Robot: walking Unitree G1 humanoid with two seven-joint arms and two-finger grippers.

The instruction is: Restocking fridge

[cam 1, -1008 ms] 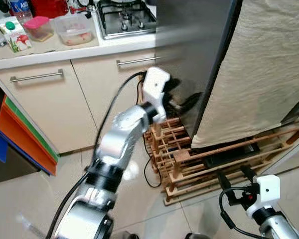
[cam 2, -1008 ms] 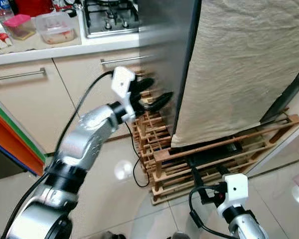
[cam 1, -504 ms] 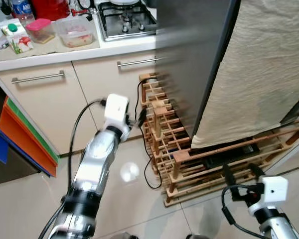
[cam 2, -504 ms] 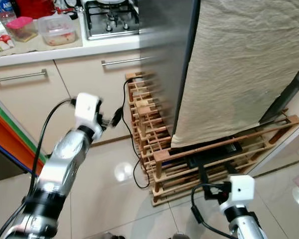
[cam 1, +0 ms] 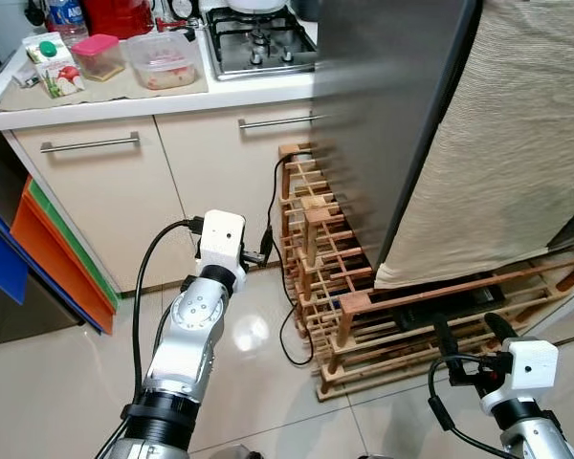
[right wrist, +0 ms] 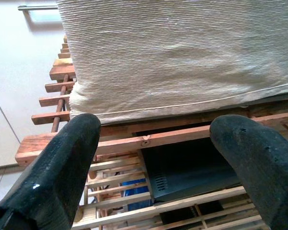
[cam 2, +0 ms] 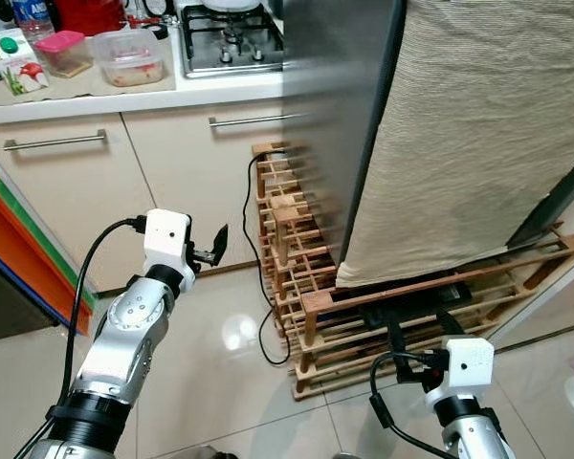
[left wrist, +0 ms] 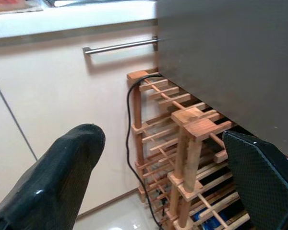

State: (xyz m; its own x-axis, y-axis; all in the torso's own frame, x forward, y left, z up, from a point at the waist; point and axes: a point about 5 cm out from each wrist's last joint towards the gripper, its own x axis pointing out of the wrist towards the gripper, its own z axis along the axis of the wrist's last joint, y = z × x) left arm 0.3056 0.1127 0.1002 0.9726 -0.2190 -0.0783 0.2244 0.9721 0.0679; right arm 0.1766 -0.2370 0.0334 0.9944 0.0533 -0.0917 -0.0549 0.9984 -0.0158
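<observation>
**Left eye view: fridge edge lying ahead and to the right of the left end effector**

Left eye view is showing the left end effector (cam 1: 264, 256) hanging at knee height, its two black fingers spread apart and holding nothing, pointing toward the wooden rack (cam 1: 325, 258) that is standing beside the fridge (cam 1: 383, 115). The fridge is rising tall and upright, its long axis vertical, its dark steel side just beyond the rack from those fingers and its front draped in a beige cloth (cam 1: 517, 143). From the left end effector, the fridge's near corner edge is lying ahead, to the right and higher up, with clear air between them.

The right end effector (cam 2: 419, 335) is sitting lower, fingers likewise parted and empty, aiming at the base of the rack under the cloth's hem; it is looking like the nearer of the two to the fridge front, though only to its bottom.

The food to stock, a carton (cam 1: 55, 69) and lidded tubs (cam 1: 163, 59), is waiting on the countertop (cam 1: 124, 100) far up and to the left of the left end effector, well apart from both.

I am judging that any opening move is turning on that vertical corner edge.
</observation>
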